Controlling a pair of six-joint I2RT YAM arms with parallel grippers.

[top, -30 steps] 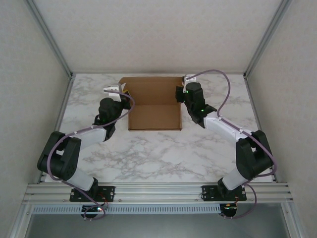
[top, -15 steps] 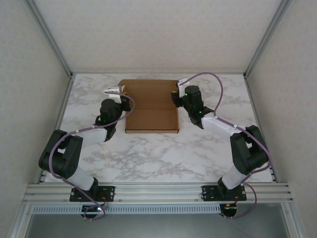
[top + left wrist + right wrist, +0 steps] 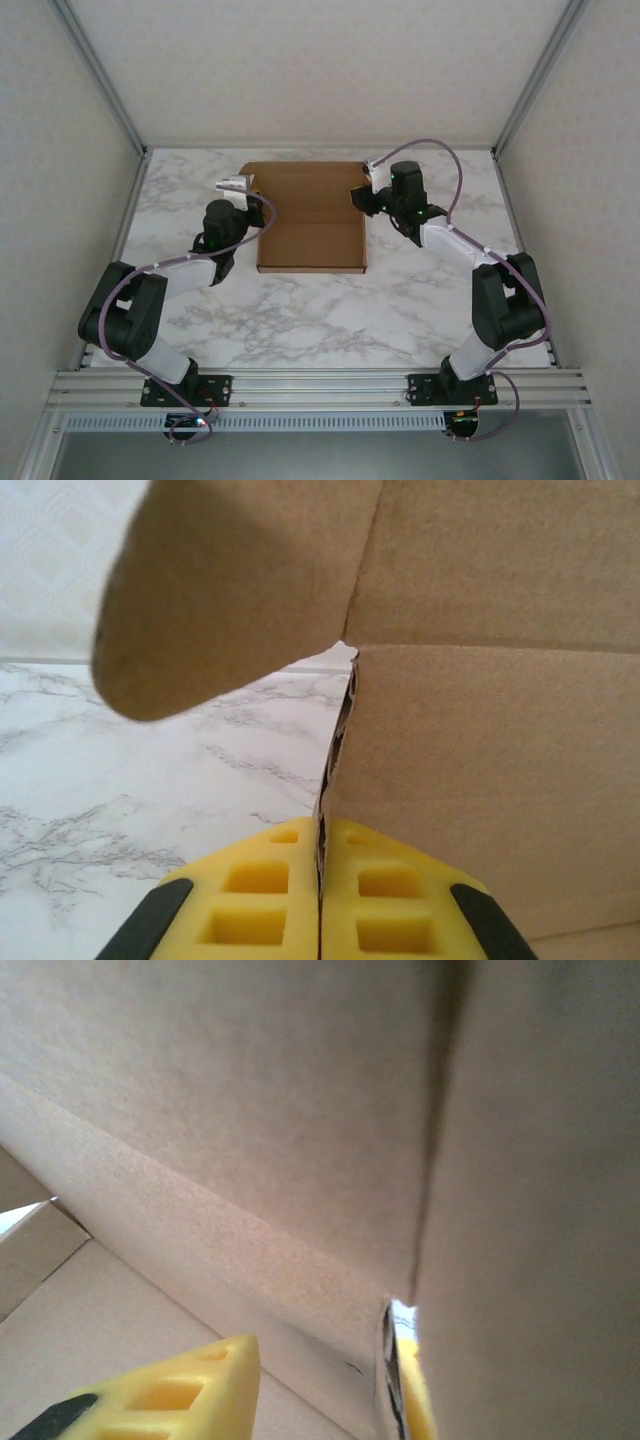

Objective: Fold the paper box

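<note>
Left wrist: paper box (image 3: 480, 730) wall pinched (edge-on) in left pincer (image 3: 320, 840).

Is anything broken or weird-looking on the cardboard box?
Nothing looks torn or spilled. The paper box is just half folded: in the left wrist view a rounded flap sticks out sideways, untucked, beside the edge that the left claw pinches. That looks odd only because the folding is not finished.

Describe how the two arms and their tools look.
The left arm and right arm are black with white link sections; a thin purple cable loops along each. The left tool and right tool have yellow fingers with square recesses.
</note>
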